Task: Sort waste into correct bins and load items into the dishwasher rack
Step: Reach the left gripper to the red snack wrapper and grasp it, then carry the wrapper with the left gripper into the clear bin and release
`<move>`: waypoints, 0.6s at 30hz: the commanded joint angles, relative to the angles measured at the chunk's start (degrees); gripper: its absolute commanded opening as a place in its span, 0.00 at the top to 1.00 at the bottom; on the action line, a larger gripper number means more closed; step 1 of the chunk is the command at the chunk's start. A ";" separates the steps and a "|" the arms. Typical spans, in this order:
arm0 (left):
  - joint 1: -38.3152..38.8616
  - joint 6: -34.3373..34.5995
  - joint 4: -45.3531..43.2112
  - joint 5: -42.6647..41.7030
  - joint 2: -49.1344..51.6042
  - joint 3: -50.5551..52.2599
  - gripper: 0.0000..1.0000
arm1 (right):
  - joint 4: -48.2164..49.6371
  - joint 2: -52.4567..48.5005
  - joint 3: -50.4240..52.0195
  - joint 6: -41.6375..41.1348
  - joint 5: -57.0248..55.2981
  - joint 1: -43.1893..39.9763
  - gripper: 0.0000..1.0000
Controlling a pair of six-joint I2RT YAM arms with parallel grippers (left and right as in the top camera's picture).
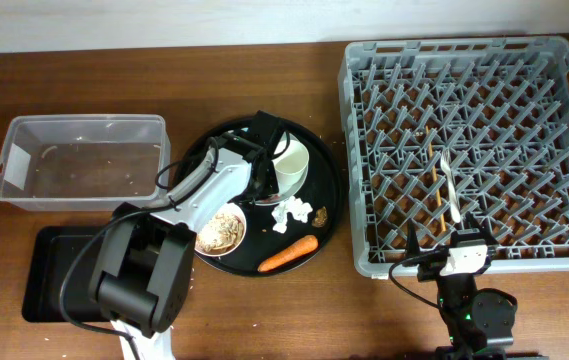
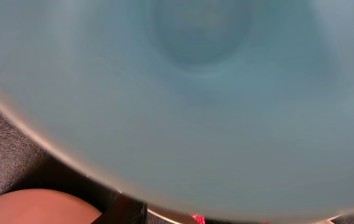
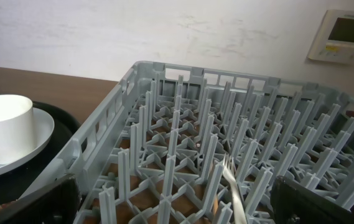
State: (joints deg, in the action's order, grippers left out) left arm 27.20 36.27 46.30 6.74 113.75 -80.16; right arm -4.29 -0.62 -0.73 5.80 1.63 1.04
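My left gripper point(image 1: 262, 150) reaches over the back of the round black tray, right at the small blue cup point(image 2: 195, 81), whose inside fills the left wrist view. Its fingers are hidden. The cream-white cup point(image 1: 290, 164) stands on the pale grey plate point(image 1: 304, 187); both show in the right wrist view point(image 3: 5, 127). The bowl point(image 1: 222, 230) holds beige noodle scraps. White tissue point(image 1: 286, 213), a brown scrap point(image 1: 322, 213) and the carrot point(image 1: 287, 254) lie on the tray. My right gripper point(image 1: 444, 252) is open and empty at the dishwasher rack's point(image 1: 364, 150) front edge. The red wrapper is not clearly visible.
The clear tub point(image 1: 14, 160) stands at the left, with the shallow black tray point(image 1: 44, 265) in front of it. A white fork point(image 1: 450, 190) and a chopstick point(image 1: 434, 180) lie in the rack. The round black tray point(image 1: 329, 225) sits between the tub and the rack.
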 commanded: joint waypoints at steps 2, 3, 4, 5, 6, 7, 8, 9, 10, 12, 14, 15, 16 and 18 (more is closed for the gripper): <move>0.02 0.24 -0.44 1.27 0.79 0.50 0.65 | -0.02 0.42 0.42 -0.22 0.31 -0.46 0.01; 0.02 0.24 -0.46 1.25 0.79 0.74 0.66 | -0.04 0.42 0.42 -0.22 0.31 -0.46 0.01; 0.02 0.26 -0.48 1.25 0.81 0.98 0.68 | -0.04 0.42 0.42 -0.22 0.31 -0.46 0.02; 0.02 0.24 -0.44 1.25 0.81 1.05 0.73 | -0.02 0.42 0.42 -0.22 0.31 -0.46 0.01; 0.02 0.26 -0.52 1.25 0.81 1.05 0.74 | -0.04 0.42 0.42 -0.22 0.31 -0.46 0.01; 0.02 0.26 -1.07 1.27 0.81 1.44 0.73 | -0.02 0.42 0.42 -0.22 0.31 -0.46 0.01; 0.02 0.26 -1.97 1.25 0.83 2.43 0.74 | -0.02 0.42 0.42 -0.22 0.31 -0.46 0.01; 0.02 0.42 -2.64 1.25 0.83 3.41 0.73 | -0.02 0.42 0.42 -0.22 0.31 -0.46 0.01; 0.02 0.42 -3.06 1.27 0.83 3.98 0.73 | -0.02 0.44 0.42 -0.22 0.31 -0.46 0.01; 0.02 0.39 -3.23 1.27 0.76 4.00 0.80 | -0.04 0.42 0.42 -0.22 0.31 -0.46 0.01; 0.00 0.37 -3.23 1.33 0.20 3.93 1.00 | -0.02 0.42 0.42 -0.22 0.31 -0.46 0.01; 0.00 0.37 -3.21 1.86 -0.42 3.89 1.00 | -0.04 0.42 0.42 -0.22 0.31 -0.46 0.01; 0.00 0.37 -3.21 2.38 -1.75 3.89 1.00 | -0.04 0.42 0.42 -0.22 0.31 -0.46 0.01; 0.00 0.37 -2.99 3.65 -4.79 3.89 1.00 | -0.04 0.42 0.42 -0.22 0.31 -0.46 0.01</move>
State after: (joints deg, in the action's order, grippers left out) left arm 27.20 36.51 43.18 8.03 113.51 -76.90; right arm -4.29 -0.62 -0.73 5.82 1.63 1.04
